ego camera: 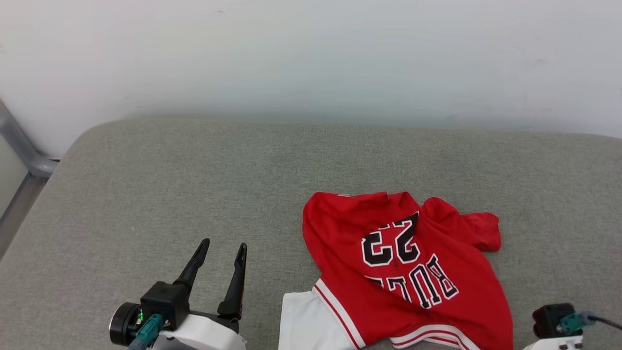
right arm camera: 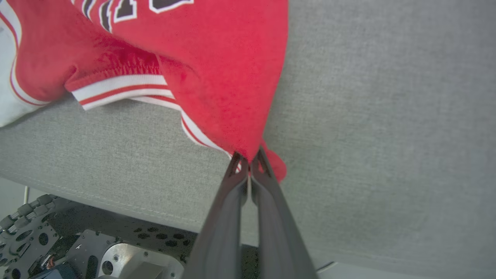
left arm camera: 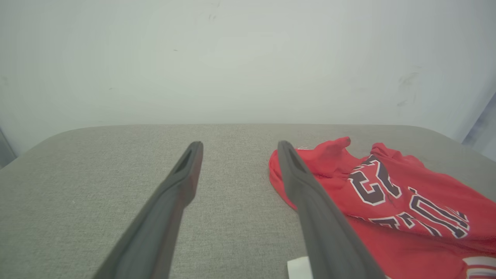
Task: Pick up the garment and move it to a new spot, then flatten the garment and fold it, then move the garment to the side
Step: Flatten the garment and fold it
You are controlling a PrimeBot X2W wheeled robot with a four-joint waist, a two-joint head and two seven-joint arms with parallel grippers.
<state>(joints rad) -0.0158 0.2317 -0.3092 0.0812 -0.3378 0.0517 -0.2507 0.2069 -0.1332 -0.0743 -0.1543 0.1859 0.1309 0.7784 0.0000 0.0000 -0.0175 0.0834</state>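
Note:
The garment [ego camera: 413,272], a red jersey with dark white-outlined lettering and a white sleeve, lies crumpled on the grey cushion at the front right. In the right wrist view my right gripper [right arm camera: 248,161] is shut on the garment [right arm camera: 217,58], pinching a red corner by its striped trim near the cushion's front edge. My left gripper [ego camera: 223,250] stands open over bare cushion to the left of the garment, holding nothing. The left wrist view shows its open fingers [left arm camera: 310,193], with the garment [left arm camera: 387,193] just to the right of the right one.
The grey cushion [ego camera: 170,194] runs back to a white wall [ego camera: 311,58]. A metal frame [ego camera: 24,150] stands at the far left. Below the cushion's front edge the right wrist view shows the robot's base [right arm camera: 77,248].

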